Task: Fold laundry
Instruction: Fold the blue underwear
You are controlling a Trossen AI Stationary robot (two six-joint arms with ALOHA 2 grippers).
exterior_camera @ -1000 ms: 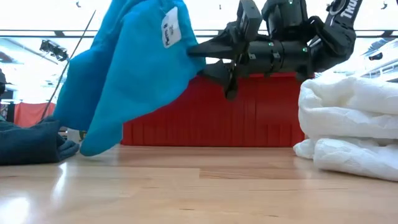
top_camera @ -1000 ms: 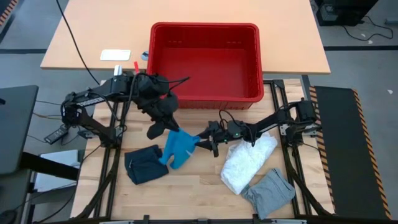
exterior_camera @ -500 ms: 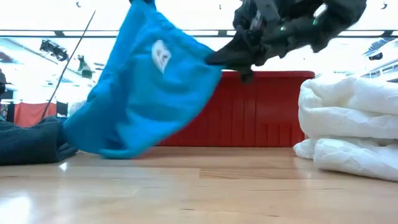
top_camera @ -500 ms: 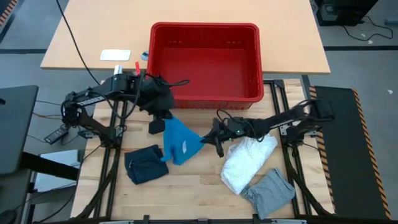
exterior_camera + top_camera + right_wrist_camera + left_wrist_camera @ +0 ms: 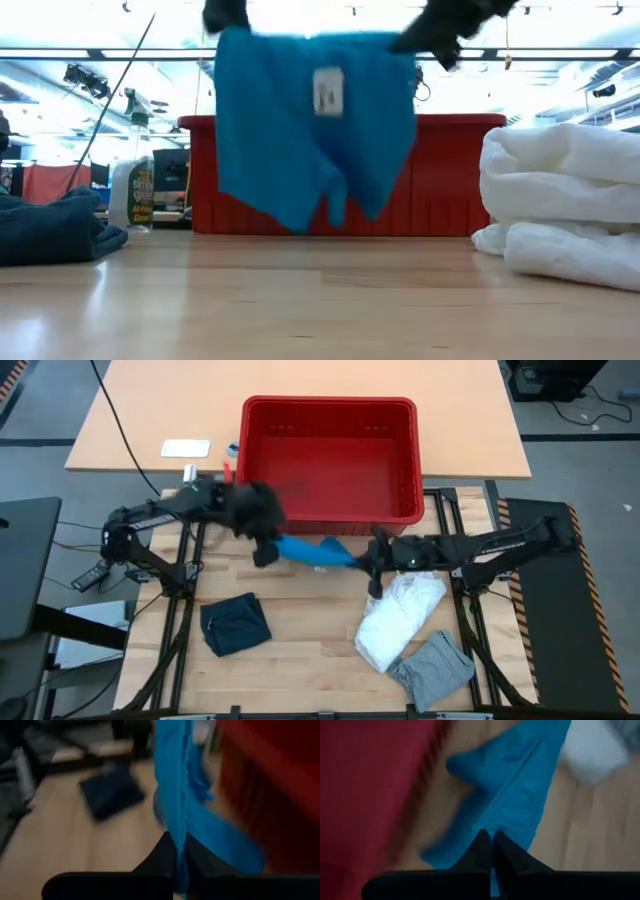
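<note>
1. The left gripper (image 5: 268, 548) and the right gripper (image 5: 368, 560) are each pinching one top corner of a blue cloth (image 5: 318, 551), jaws pressed together on the fabric; the two wrist views are showing the cloth running straight into the closed fingertips.

2. The blue cloth (image 5: 312, 125) is hanging spread between the two grippers above the counter (image 5: 310, 655), just in front of the red basket (image 5: 330, 420); in the low view it is hanging flat with its label facing the camera and its lower edge clear of the wood (so it looks opened out, not yet folded).

3. The dark navy piece (image 5: 235, 625) is lying on the counter on the left arm's side, folded into a rough square; the white crinkly piece (image 5: 400, 620) is lying in a folded, layered bundle on the right arm's side, with the grey piece (image 5: 432, 670) just beside it near the counter's front edge; none of these is being touched.

4. Judging by this, the task is standing well along; the blue cloth is only being held out for laying down and folding, and the navy, white and grey pieces are all looking folded (though the grey one is too small to judge firmly); the red basket is showing nothing inside.
</note>
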